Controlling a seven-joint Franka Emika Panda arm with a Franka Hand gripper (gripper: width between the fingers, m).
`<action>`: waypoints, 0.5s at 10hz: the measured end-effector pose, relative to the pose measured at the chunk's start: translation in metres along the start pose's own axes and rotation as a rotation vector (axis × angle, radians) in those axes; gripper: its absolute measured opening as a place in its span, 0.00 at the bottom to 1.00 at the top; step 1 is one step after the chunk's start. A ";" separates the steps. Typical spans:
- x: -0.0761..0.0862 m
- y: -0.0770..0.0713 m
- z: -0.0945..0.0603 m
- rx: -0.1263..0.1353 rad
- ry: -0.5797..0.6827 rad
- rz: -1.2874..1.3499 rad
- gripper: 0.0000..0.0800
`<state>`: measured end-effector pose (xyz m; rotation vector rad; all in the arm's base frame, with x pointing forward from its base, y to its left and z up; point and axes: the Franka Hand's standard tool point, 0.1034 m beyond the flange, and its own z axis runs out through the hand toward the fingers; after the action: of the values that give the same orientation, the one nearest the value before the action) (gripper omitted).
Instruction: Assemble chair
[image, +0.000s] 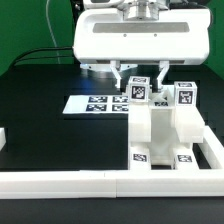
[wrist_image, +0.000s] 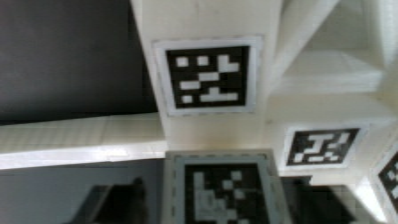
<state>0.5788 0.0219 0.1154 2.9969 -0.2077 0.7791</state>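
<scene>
The black table (image: 40, 120) takes up most of the exterior view, and the big white arm head (image: 135, 42) hangs over it at about 12 o'clock, filling the top middle of the frame. A long white border rail (image: 70, 180) runs along the 6 o'clock edge and turns up the side at around 4 o'clock, so it makes an L. The partly built chair (image: 160, 125) sits tucked into that corner, roughly 4 o'clock from the centre of the frame: a blocky white body with upright posts, and black-and-white square tags on the post tops and low on its front face. Just beside it, toward 9 o'clock, the marker board (image: 95, 103) lies flat on the table with its row of tags. The gripper (image: 135, 80) is right above the chair's post tops, and its two fingers stand apart with one tagged post top (image: 138, 88) between them; I honestly can't make out if either finger touches it, the picture is pretty soft there. The wrist view is close in and blurry: a white chair panel (wrist_image: 210, 70) with a big tag, a white crosspiece (wrist_image: 89, 135) running below it, and a smaller tag (wrist_image: 320, 147) off to one side.
</scene>
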 end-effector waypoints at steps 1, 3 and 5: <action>-0.003 -0.001 0.000 0.007 -0.044 0.004 0.63; 0.003 -0.002 -0.012 0.039 -0.163 0.030 0.80; 0.017 -0.001 -0.014 0.058 -0.314 0.041 0.80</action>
<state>0.5870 0.0215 0.1364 3.1646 -0.2594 0.3159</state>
